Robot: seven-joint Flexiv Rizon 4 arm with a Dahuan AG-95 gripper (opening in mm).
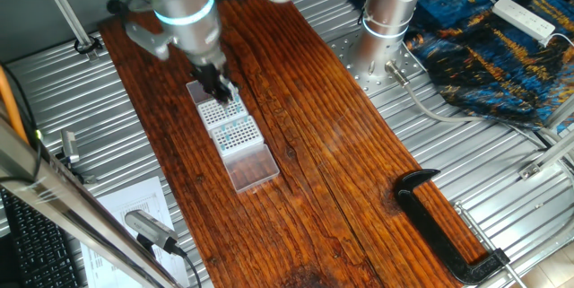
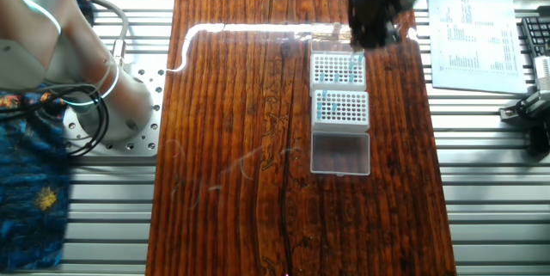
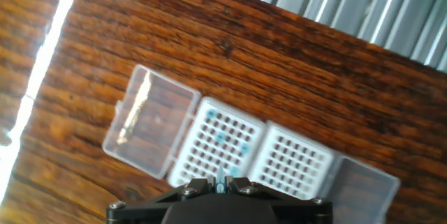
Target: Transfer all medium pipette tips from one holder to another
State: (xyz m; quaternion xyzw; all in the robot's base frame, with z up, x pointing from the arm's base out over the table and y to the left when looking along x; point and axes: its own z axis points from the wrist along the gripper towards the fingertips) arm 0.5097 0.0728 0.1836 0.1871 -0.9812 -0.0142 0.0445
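Two white tip racks lie just ahead of the fingers, end to end on the wooden table (image 2: 232, 138), each with its clear hinged lid folded flat at the outer end. The gripper (image 3: 225, 181) has its jaws drawn close together, and in the hand view a sliver of teal shows between them, so it appears to be pinching one medium pipette tip (image 3: 222, 178); the tip is too small to be sure. Beyond the fingertips in the hand view, the nearer rack (image 3: 220, 147) has a few medium pipette tips (image 3: 221, 139) seated as scattered blue dots among empty holes. Beside it, the other rack (image 3: 297, 165) shows some blue tips in the fixed views. Farther off sit the clear lid (image 3: 150, 121) of the first rack and then bare wood. In the fixed views the arm reaches down steeply from above, wrist nearly vertical, fingers pointing at the rack farthest from the clear lid (image 2: 340, 153). The risk, as I judge it, is alignment: the holes are tight and closely packed, so a slight offset or tilt would set the tip on the grid wall, bending it or letting it slip from the pinch. Pressing down off-centre could also shove the light, unclamped rack across the table.
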